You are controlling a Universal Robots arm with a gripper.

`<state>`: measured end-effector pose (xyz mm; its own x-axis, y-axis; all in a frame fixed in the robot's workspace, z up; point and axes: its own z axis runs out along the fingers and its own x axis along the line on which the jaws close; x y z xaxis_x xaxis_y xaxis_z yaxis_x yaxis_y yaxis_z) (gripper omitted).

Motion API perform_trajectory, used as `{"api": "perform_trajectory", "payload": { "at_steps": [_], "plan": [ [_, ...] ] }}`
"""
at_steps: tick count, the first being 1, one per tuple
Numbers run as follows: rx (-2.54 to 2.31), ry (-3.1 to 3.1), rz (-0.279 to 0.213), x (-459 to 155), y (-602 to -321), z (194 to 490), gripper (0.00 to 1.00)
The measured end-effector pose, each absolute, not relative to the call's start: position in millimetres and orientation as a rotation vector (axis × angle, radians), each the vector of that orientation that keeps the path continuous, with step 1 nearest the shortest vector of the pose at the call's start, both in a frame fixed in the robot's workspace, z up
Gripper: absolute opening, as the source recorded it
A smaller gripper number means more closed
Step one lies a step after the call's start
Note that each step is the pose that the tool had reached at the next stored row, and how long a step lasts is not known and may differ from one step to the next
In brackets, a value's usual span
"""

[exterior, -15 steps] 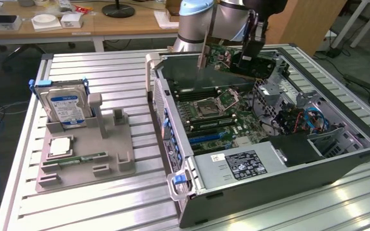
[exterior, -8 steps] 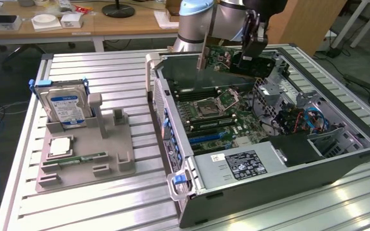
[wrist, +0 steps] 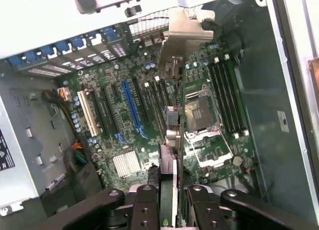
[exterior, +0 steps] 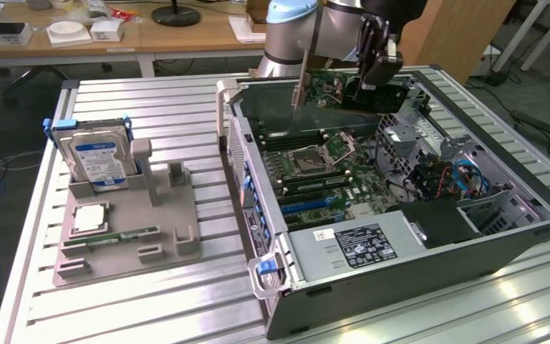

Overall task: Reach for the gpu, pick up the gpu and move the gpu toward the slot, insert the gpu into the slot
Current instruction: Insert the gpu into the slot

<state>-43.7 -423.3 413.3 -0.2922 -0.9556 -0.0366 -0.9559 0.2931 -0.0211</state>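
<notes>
Ribbed bare-metal table (exterior: pixel 141 315), matt grey plastic holder (exterior: pixel 132 236), dull sheet-metal computer case (exterior: pixel 399 287), gpu (exterior: pixel 323 84) with green circuit board and shiny silver metal bracket (wrist: pixel 187 25), wooden desk (exterior: pixel 189 39)

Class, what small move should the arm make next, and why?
Probably shift sideways before lowering: the end effector grips the gpu above the motherboard, and in the wrist view its edge lies beside the long blue slot, not over it.

Light: we see bright, even overhead room light.
Glare: we find white sheen on the table (exterior: pixel 518 290) slats; the computer case (wrist: pixel 45 20) wall washes out, and the gpu (wrist: pixel 185 26) bracket shines.
Shadow: we see dim corners inside the case.
</notes>
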Motion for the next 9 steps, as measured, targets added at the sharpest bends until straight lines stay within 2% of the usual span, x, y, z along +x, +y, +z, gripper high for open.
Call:
{"api": "perform_trajectory", "payload": {
  "at_steps": [9],
  "plan": [
    [-1.985, 2.381, 0.011, -43.7, -423.4, 413.0, 0.27]
  ]
}}
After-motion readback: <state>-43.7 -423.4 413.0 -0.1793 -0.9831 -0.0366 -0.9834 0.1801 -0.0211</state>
